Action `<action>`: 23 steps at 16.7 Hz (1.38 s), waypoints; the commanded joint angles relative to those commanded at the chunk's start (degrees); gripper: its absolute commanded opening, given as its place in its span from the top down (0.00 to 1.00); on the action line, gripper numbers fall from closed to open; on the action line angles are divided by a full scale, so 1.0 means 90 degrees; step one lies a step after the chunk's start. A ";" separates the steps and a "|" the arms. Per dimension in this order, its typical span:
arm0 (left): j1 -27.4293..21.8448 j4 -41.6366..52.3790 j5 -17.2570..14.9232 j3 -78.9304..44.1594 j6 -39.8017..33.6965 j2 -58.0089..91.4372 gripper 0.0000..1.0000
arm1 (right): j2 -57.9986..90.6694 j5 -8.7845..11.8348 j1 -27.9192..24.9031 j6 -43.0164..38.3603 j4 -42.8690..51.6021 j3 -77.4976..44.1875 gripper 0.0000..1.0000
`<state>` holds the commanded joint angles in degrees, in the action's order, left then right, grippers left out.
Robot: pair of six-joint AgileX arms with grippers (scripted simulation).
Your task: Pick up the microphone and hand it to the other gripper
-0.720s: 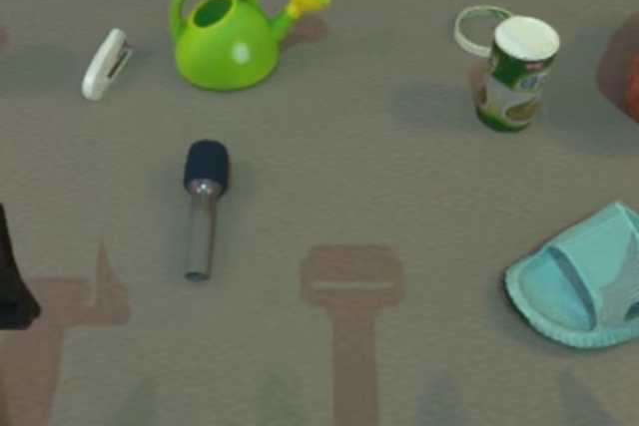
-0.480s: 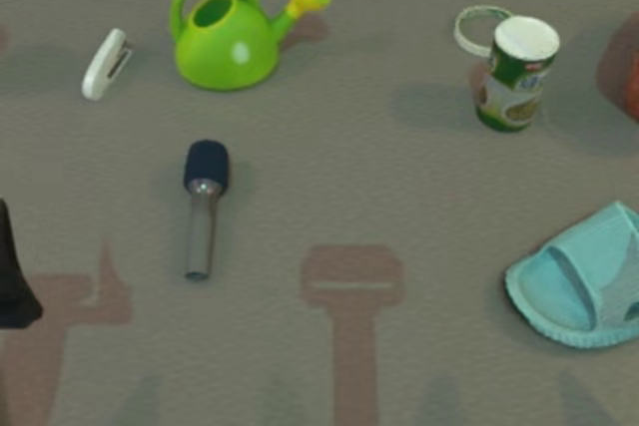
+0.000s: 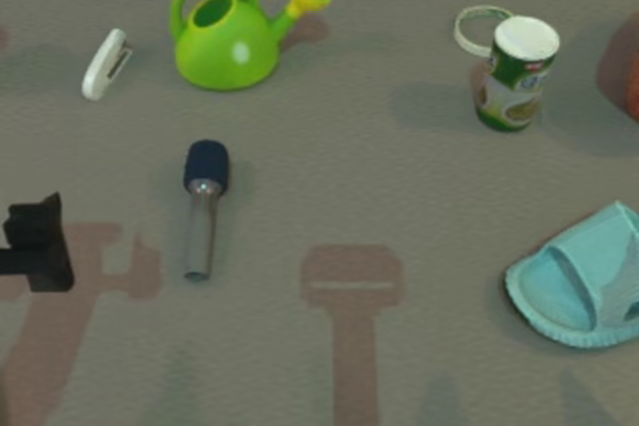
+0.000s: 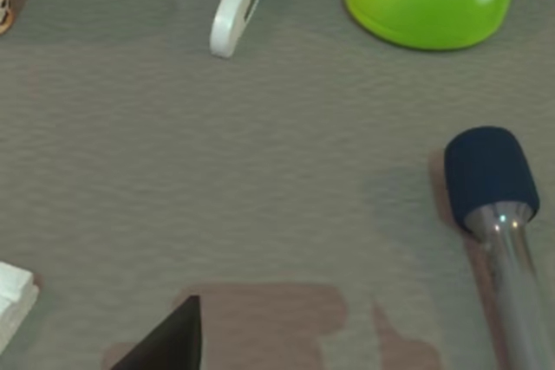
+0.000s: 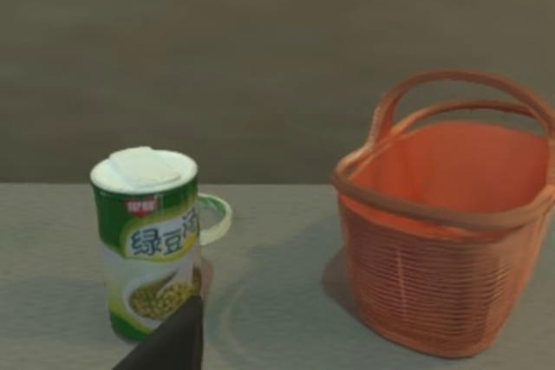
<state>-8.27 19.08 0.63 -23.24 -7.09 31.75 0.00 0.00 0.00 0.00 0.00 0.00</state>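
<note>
1 left tool (image 3: 38, 242) left of the microphone (image 3: 203, 209); its opening can't be told.

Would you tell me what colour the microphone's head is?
Dark navy, above a grey metallic handle; the microphone shows best in the left wrist view.

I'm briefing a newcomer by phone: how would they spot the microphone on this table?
Find the green watering can at the table's back, left of centre. Just nearer than it lies the microphone, flat and alone. Its round navy head and slim grey metal handle set it apart from the flat white stapler beside the can.
</note>
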 joint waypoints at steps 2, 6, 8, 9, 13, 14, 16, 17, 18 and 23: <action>-0.0274 0.0579 0.0026 -0.0904 -0.0276 0.1275 0.00 | 0.0000 0.0000 0.0000 0.0000 0.0000 0.0000 0.00; -0.0838 0.1662 0.0044 -0.2773 -0.0824 0.3872 0.00 | 0.0000 0.0000 0.0000 0.0000 0.0000 0.0000 0.00; -0.1102 0.2176 0.0052 -0.3642 -0.1073 0.5064 0.00 | 0.0000 0.0000 0.0000 0.0000 0.0000 0.0000 0.00; -0.1223 0.2427 0.0058 -0.4036 -0.1186 0.5608 0.00 | 0.0000 0.0000 0.0000 0.0000 0.0000 0.0000 0.00; -0.1627 0.3337 0.0094 -0.5245 -0.1555 0.7328 0.00 | 0.0000 0.0000 0.0000 0.0000 0.0000 0.0000 0.00; -0.1701 0.3522 0.0104 -0.5445 -0.1622 0.7627 0.00 | 0.0000 0.0000 0.0000 0.0000 0.0000 0.0000 0.00; -0.1804 0.3803 0.0124 -0.5713 -0.1717 0.8053 0.00 | 0.0000 0.0000 0.0000 0.0000 0.0000 0.0000 0.00; -0.1831 0.3886 0.0132 -0.5783 -0.1743 0.8171 0.00 | 0.0000 0.0000 0.0000 0.0000 0.0000 0.0000 0.00; -0.1842 0.3925 0.0137 -0.5813 -0.1755 0.8224 0.00 | 0.0000 0.0000 0.0000 0.0000 0.0000 0.0000 0.00; -0.1811 0.3892 0.0132 -0.5782 -0.1746 0.8221 0.00 | 0.0000 0.0000 0.0000 0.0000 0.0000 0.0000 0.00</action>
<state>-24.57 54.11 1.82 -75.28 -22.80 105.74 0.00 0.00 0.00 0.00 0.00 0.00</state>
